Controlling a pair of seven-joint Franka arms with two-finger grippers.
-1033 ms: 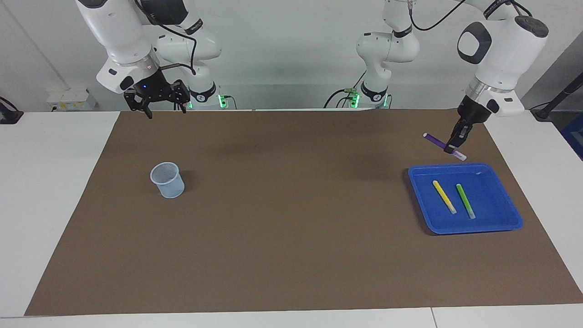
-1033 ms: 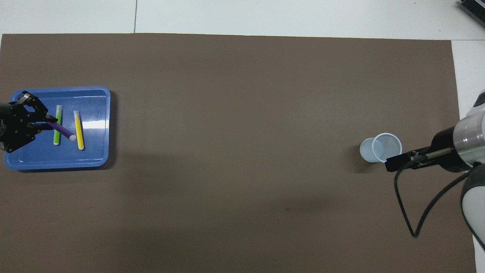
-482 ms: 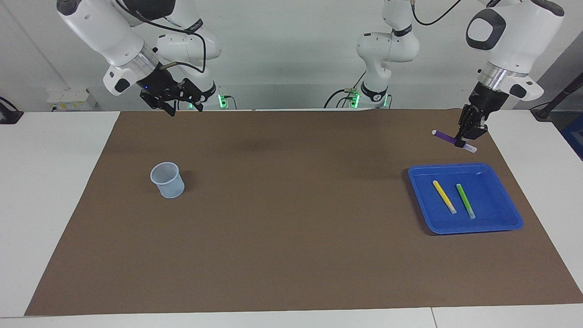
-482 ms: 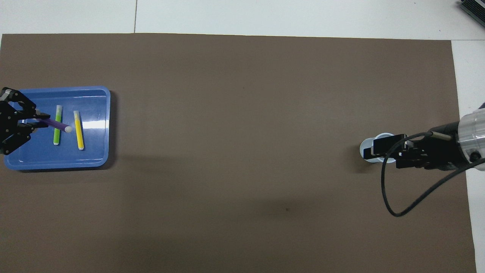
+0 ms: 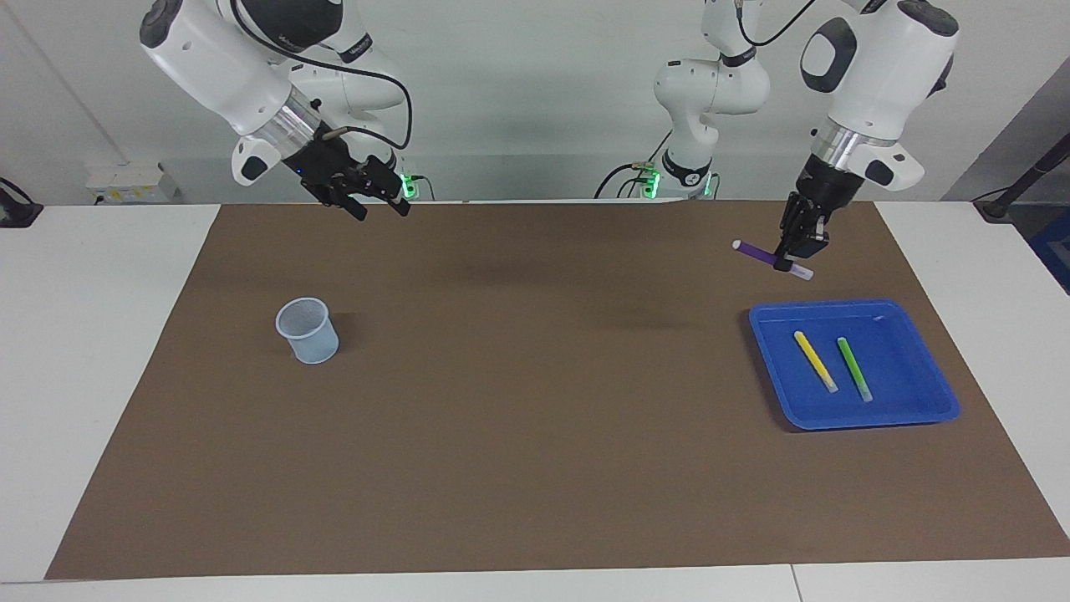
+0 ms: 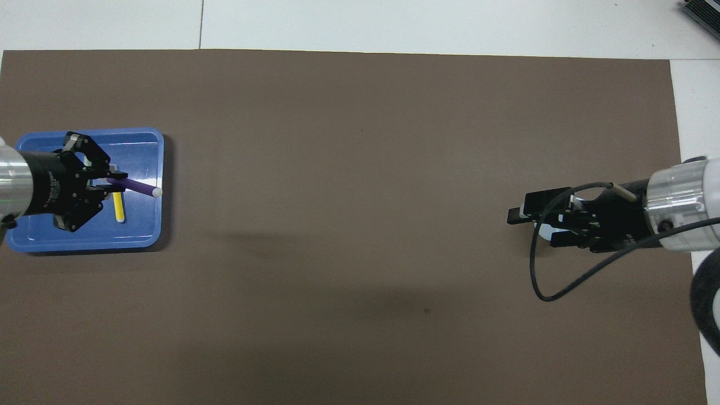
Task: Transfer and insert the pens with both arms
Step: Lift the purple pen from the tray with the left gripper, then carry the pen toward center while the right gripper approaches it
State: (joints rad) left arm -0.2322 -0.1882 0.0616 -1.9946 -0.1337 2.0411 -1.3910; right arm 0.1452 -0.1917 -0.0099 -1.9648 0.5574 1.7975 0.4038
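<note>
From the facing view, a brown mat (image 5: pixel 535 393) is covering most of the white counter (image 5: pixel 92 351). A shallow blue plastic tray (image 5: pixel 924 410) with rounded corners is sitting toward the left arm's end, and a yellow pen (image 5: pixel 815 361) and a green pen (image 5: pixel 854 369) are lying side by side in it, apart from each other, each with a pale cap. A small pale translucent cup (image 5: pixel 308 331) with a meshed look is standing upright on the mat toward the right arm's end, well apart from the tray. The left gripper (image 5: pixel 790 259) is hanging in the air over the tray's end of the mat, clamping the purple pen (image 5: pixel 765 257) near its capped end, so the slim barrel is sticking out sideways at a slight tilt. The right gripper (image 5: pixel 380 205) is hovering high over the mat with its fingers spread wide, holding nothing. Nothing is standing between the two grippers.

From the overhead view, the left gripper (image 6: pixel 109 183) is covering part of the tray (image 6: pixel 143 233) and hiding the green pen; only the lower stretch of the yellow pen (image 6: pixel 118 209) is showing. The purple pen (image 6: pixel 135 187) is pointing toward the tray's rim. The right gripper (image 6: pixel 526 216) is covering the cup almost wholly, a black cable (image 6: pixel 554 281) looping beside it.
</note>
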